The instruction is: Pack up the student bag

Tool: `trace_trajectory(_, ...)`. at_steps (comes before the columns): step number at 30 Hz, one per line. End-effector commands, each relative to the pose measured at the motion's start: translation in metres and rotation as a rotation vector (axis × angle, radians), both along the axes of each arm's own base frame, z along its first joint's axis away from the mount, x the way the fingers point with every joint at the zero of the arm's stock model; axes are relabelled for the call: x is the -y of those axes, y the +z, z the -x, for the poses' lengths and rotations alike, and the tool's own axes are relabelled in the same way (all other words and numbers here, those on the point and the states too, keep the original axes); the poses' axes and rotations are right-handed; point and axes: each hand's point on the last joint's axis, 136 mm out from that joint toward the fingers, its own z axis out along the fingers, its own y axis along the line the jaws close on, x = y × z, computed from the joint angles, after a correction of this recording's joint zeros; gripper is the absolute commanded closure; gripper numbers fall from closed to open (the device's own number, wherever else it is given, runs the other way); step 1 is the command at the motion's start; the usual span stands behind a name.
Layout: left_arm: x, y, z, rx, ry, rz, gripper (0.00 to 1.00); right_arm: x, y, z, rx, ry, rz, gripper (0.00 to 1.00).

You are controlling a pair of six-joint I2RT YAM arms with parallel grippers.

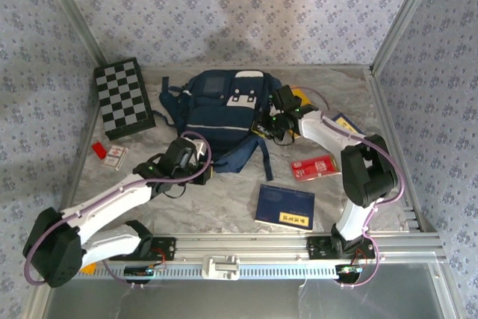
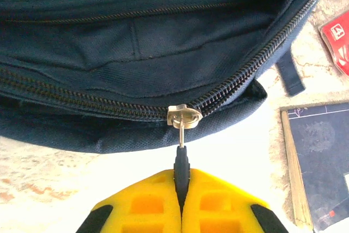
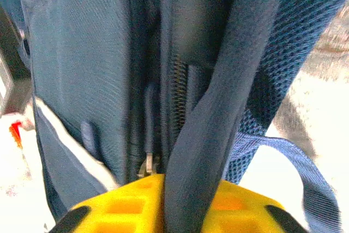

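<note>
The student bag (image 1: 224,113) is a navy backpack lying flat in the middle of the table. My left gripper (image 1: 196,158) is at its near left edge. In the left wrist view that gripper (image 2: 181,181) is shut on the black zipper pull (image 2: 181,167), which hangs from the silver slider (image 2: 184,116). Left of the slider the zipper gapes onto the dark inside of the bag (image 2: 136,53). My right gripper (image 1: 270,122) is at the bag's right side. There its yellow fingers (image 3: 131,205) are shut on a dark padded strap (image 3: 218,107) of the bag.
A checkered board (image 1: 123,97) lies at the back left, with a small red item (image 1: 99,150) and a white card (image 1: 117,156) near it. A dark blue book (image 1: 284,206) lies in front of the bag and a red packet (image 1: 314,166) lies to its right.
</note>
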Motion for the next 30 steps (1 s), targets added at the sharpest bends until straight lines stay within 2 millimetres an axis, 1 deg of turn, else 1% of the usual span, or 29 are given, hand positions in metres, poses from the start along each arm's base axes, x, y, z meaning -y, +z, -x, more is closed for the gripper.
trace_trajectory(1, 0.032, 0.028, -0.006, 0.026, -0.058, 0.102, 1.0, 0.01, 0.016, -0.017, 0.077, 0.029, 0.064, 0.56)
trace_trajectory(2, 0.036, 0.03, -0.009, 0.038, -0.057, 0.106, 1.0, 0.011, 0.017, -0.014, 0.077, 0.038, 0.072, 0.48)
trace_trajectory(3, 0.04, 0.032, -0.012, 0.051, -0.05, 0.11, 1.0, 0.014, 0.019, -0.008, 0.074, 0.041, 0.085, 0.42)
trace_trajectory(5, 0.045, 0.034, -0.019, 0.056, -0.03, 0.127, 1.0, 0.022, 0.02, 0.008, 0.057, 0.029, 0.106, 0.34)
trace_trajectory(7, 0.052, 0.035, -0.022, 0.053, -0.032, 0.136, 1.0, 0.026, 0.026, 0.028, 0.051, 0.015, 0.076, 0.3)
trace_trajectory(9, 0.055, 0.034, -0.025, 0.056, -0.024, 0.125, 1.0, 0.026, 0.022, 0.053, 0.019, 0.005, 0.049, 0.27)
trace_trajectory(12, 0.064, 0.034, -0.026, 0.063, -0.039, 0.133, 1.0, 0.018, 0.023, 0.083, 0.003, 0.001, 0.035, 0.23)
trace_trajectory(14, 0.07, 0.033, -0.025, 0.058, -0.053, 0.131, 1.0, 0.005, 0.022, 0.094, -0.007, -0.016, -0.021, 0.19)
trace_trajectory(16, 0.076, 0.034, -0.023, 0.056, -0.068, 0.127, 1.0, -0.011, 0.018, 0.097, -0.029, -0.034, -0.092, 0.18)
trace_trajectory(19, 0.084, 0.036, -0.02, 0.068, -0.093, 0.119, 1.0, -0.024, 0.011, 0.096, -0.052, -0.074, -0.107, 0.16)
trace_trajectory(22, 0.085, 0.034, -0.018, 0.062, -0.098, 0.107, 1.0, -0.031, 0.003, 0.089, -0.066, -0.138, -0.131, 0.16)
trace_trajectory(23, 0.085, 0.034, -0.018, 0.061, -0.096, 0.104, 1.0, -0.031, -0.001, 0.087, -0.075, -0.159, -0.125, 0.16)
trace_trajectory(26, 0.083, 0.036, -0.017, 0.07, -0.094, 0.106, 1.0, -0.033, -0.016, 0.083, -0.095, -0.186, -0.102, 0.2)
trace_trajectory(30, 0.083, 0.039, -0.016, 0.081, -0.106, 0.104, 1.0, -0.033, -0.034, 0.083, -0.111, -0.205, -0.034, 0.28)
